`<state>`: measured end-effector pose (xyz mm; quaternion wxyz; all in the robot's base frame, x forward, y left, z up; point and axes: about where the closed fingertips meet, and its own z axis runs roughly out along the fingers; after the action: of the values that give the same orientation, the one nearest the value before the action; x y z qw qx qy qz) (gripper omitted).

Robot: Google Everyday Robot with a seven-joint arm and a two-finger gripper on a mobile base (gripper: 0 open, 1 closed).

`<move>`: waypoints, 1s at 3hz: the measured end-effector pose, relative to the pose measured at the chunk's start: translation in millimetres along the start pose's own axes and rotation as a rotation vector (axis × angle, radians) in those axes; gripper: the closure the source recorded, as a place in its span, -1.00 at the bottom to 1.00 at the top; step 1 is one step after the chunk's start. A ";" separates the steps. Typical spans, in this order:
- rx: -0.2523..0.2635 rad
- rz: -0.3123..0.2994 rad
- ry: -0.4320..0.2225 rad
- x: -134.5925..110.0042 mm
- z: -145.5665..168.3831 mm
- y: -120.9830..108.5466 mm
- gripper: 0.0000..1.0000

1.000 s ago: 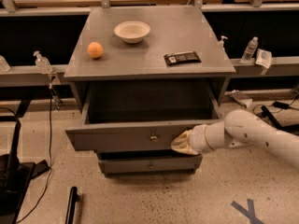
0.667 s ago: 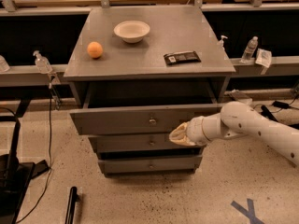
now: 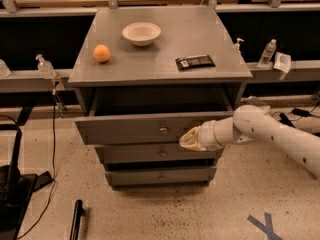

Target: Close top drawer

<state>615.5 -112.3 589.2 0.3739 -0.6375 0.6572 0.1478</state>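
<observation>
The top drawer (image 3: 130,127) of the gray cabinet stands partly open, its long flat front panel sticking out a little beyond the cabinet top (image 3: 160,74), with a small metal knob (image 3: 163,130) at its centre. My gripper (image 3: 189,140) comes in from the right on a white arm (image 3: 270,134) and presses against the right part of the drawer front, just right of the knob. Two shorter drawer fronts (image 3: 160,153) lie below it.
On the cabinet top sit an orange (image 3: 101,53), a white bowl (image 3: 141,33) and a dark snack bar (image 3: 195,62). Bottles stand on the side ledges (image 3: 268,53). A black cable and a dark object (image 3: 75,219) lie on the floor at the left.
The top drawer has slid inward, now sticking out much less. My gripper and arm have moved with it toward the cabinet.
</observation>
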 end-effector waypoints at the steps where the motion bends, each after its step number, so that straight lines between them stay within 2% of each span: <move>1: 0.000 -0.019 -0.002 7.8 12.5 -26.1 1.00; 2: 0.001 -0.019 -0.002 8.3 12.7 -27.1 1.00; 3: 0.020 -0.022 -0.024 13.0 17.1 -57.5 1.00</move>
<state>676.4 -118.5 585.1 0.3899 -0.6390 0.6471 0.1446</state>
